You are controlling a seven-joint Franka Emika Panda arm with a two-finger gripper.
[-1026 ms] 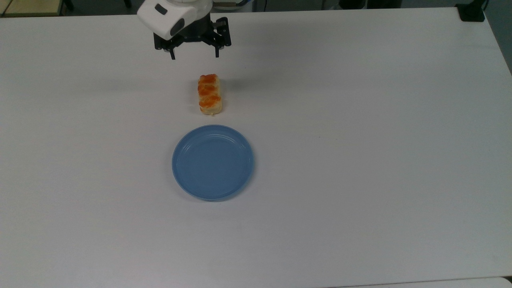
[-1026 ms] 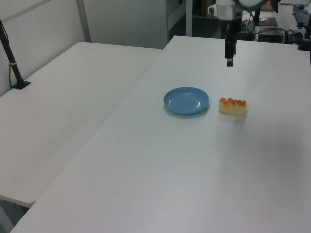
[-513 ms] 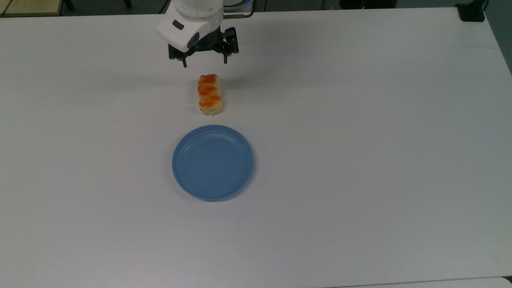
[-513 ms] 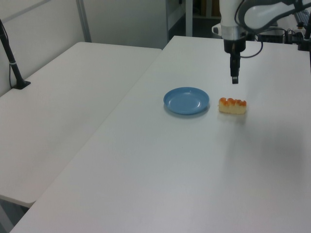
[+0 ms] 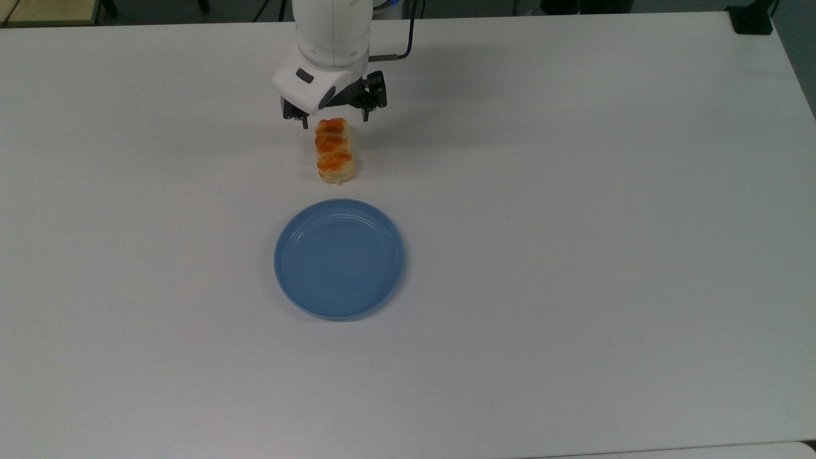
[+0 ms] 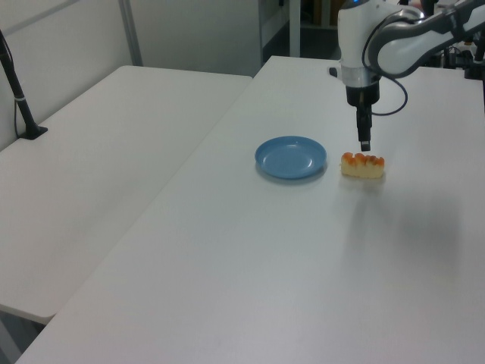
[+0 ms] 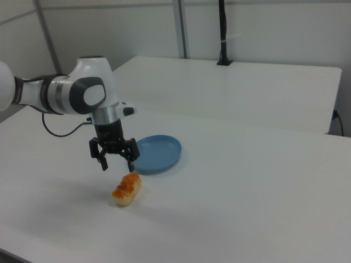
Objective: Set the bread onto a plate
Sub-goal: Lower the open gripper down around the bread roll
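Top view gives you the bread (image 5: 334, 150) lying on the white counter (image 5: 574, 223), its long axis running from 12 to 6 o'clock, glossy orange top facing up. From the bread, the blue plate (image 5: 339, 258) sits at 6 o'clock, near but apart, with a strip of bare counter between them; nothing lies on the plate. Your pincer (image 5: 334, 119) hangs at the bread's 12 o'clock end, its two dark fingers spread apart, one on each side of that end and holding nothing. In the right view you can see the pincer (image 7: 117, 161) raised above the loaf (image 7: 127, 189), fingertips clear of it, with the plate (image 7: 157, 153) beyond. In the left view the pincer (image 6: 364, 142) points straight down just over the bread (image 6: 362, 164), and the plate (image 6: 291, 157) lies at the bread's 9 o'clock
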